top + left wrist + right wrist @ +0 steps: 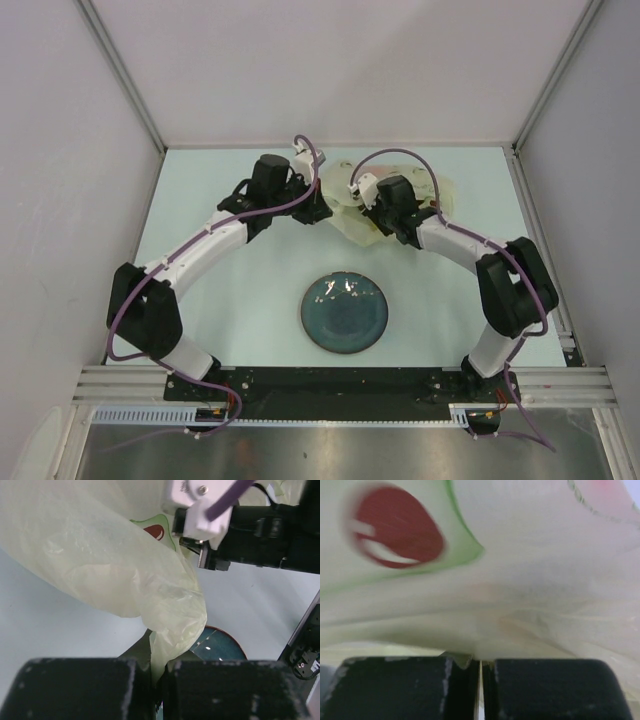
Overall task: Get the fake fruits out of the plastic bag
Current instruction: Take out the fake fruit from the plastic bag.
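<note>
Plainly, left end effector (157, 680), right end effector (480, 680) clamp plastic bag (125, 570); fruits hidden.

bright, even light from above. white glare flecks sit on the plate (345, 325); faint soft shadows lie beside the arms flanking it. in the right wrist view the plastic bag (520, 590) is smeared and unfocused.

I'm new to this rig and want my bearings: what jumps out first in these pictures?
At the far middle, the left claw and right claw are each pinched shut on the pale crinkly plastic bag. A red mark printed on it looms in the right wrist view. A dark blue-green plate sits empty in the near middle.
</note>
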Robot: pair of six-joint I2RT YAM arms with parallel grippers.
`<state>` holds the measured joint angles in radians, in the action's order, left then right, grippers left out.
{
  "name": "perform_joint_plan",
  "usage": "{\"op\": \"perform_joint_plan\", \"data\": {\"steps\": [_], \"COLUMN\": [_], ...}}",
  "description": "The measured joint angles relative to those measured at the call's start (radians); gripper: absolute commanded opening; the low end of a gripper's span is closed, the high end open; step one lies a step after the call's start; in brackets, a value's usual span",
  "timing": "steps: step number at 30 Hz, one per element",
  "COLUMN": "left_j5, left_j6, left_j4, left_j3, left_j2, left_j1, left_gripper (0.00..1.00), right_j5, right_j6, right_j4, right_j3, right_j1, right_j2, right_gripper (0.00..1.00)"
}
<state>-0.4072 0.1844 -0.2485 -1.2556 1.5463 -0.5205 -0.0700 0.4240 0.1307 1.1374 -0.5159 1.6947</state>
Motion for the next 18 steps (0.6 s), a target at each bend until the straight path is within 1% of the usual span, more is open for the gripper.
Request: {"op": "perform_joint_plan", "data": {"steps": [3,8,11,12,14,18], "left_j5": [0.000,-0.005,-0.017,-0.020,-0.023,-0.023], "left_j6": [-0.001,-0.002,-0.001,-0.001,-0.001,-0.002], "left_j4": [0.000,0.001,0.004,0.004,0.004,0.003], "left_j3": [0.000,0.000,0.000,0.000,0.000,0.000], "left_j2": [0.000,0.002,0.011,0.016,0.025,0.035], "left_j1": [0.000,0.000,0.000,0.000,0.000,0.000], "left_gripper": [0.00,0.00,0.00,0.00,0.00,0.00], "right_j5": [-0.033,-0.029,-0.011,-0.005,0.003,0.019], "right_j6": [0.020,0.040,0.043,0.046,0.049,0.051], "right_j4": [0.025,0.068,0.084,0.081,0.072,0.059], "right_j3": [-0.001,-0.045,-0.064,-0.064,-0.063,-0.006], "right_j1": [0.016,0.034,0.033,0.033,0.029,0.026], "right_j2": [0.030,0.002,-0.007,-0.006,-0.005,0.045], "right_gripper": [0.00,0.00,0.12,0.24,0.29,0.31]}}
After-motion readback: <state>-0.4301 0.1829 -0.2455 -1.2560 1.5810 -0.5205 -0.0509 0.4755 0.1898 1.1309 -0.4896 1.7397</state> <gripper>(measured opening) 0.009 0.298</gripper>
